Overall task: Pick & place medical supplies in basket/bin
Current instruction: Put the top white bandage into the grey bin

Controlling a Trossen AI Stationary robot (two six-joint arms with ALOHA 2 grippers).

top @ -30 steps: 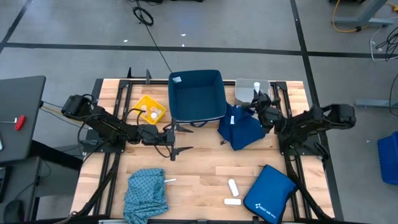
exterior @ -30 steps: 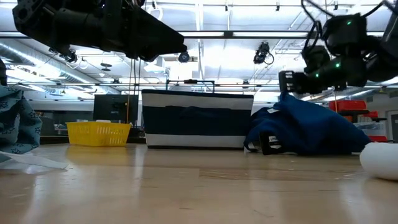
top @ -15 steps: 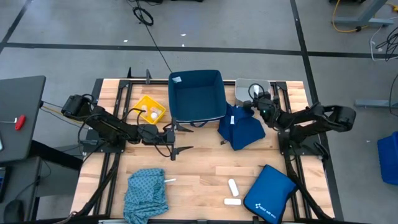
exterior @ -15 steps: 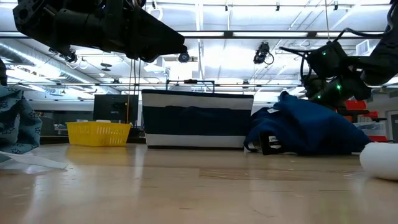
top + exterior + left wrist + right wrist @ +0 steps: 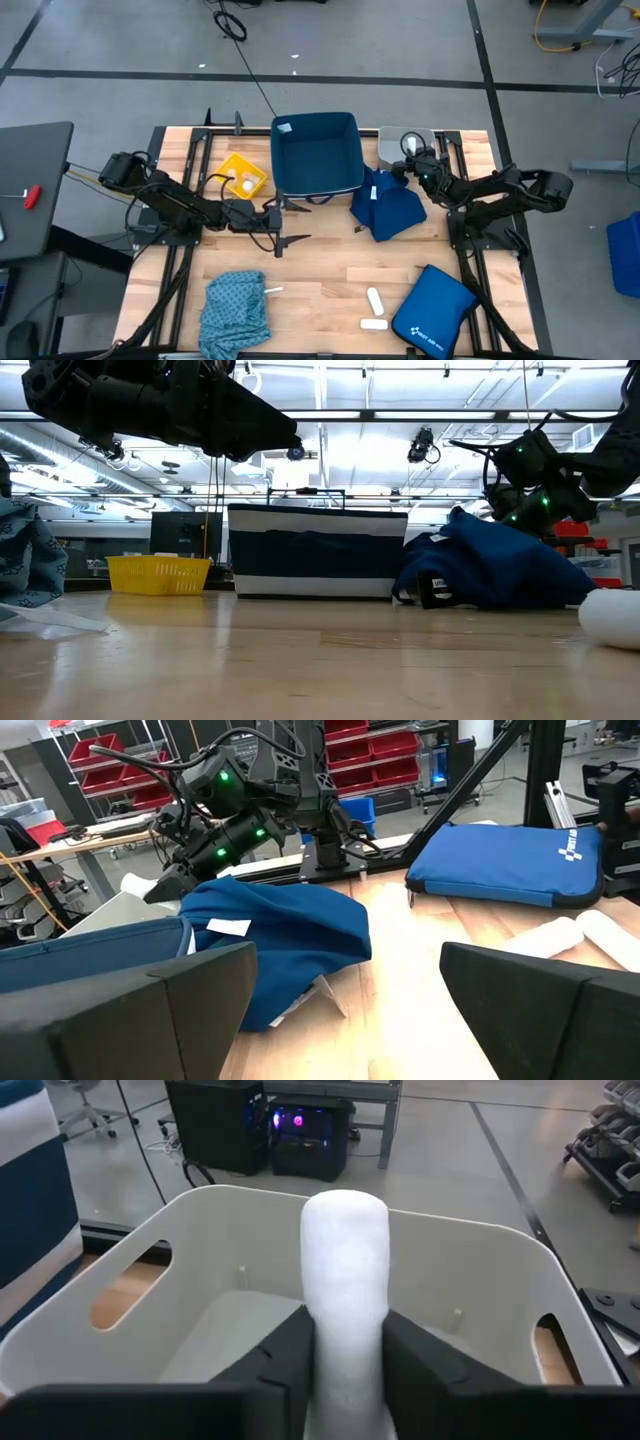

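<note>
My right gripper (image 5: pixel 345 1355) is shut on a white oblong packet (image 5: pixel 345 1270) over the pale grey tub (image 5: pixel 470 1270), which stands at the far right beside the navy tub (image 5: pixel 318 150). The dark blue cloth (image 5: pixel 388 205) lies heaped on the table against the navy tub's right corner. My left gripper (image 5: pixel 290 222) hovers open at mid-table, near the small yellow tub (image 5: pixel 243 175). A teal patterned cloth (image 5: pixel 235 305) lies bunched at the near left. Two more white packets (image 5: pixel 374 300) (image 5: pixel 373 324) lie flat near the near edge. My right gripper pinches the white packet's lower half (image 5: pixel 345 1345) between its two fingers. The packet lies along the fingers, and its rounded free end (image 5: pixel 345 1210) sticks out past the fingertips. It is lifted clear, above the pale grey tub's opening.
A flat royal-blue zip pouch (image 5: pixel 433 310) lies at the near right corner. A small pale item (image 5: pixel 243 183) sits in the yellow tub. Bare wood (image 5: pixel 330 255) stretches between the cloths. In the left wrist view, the right arm (image 5: pixel 240 815) stands beyond the dark blue cloth (image 5: pixel 280 925).
My right gripper has moved toward the table's far edge, from above the dark blue cloth to over the pale grey tub, and has come lower. Most of that travel fell in the first half second. The left arm has kept still.
</note>
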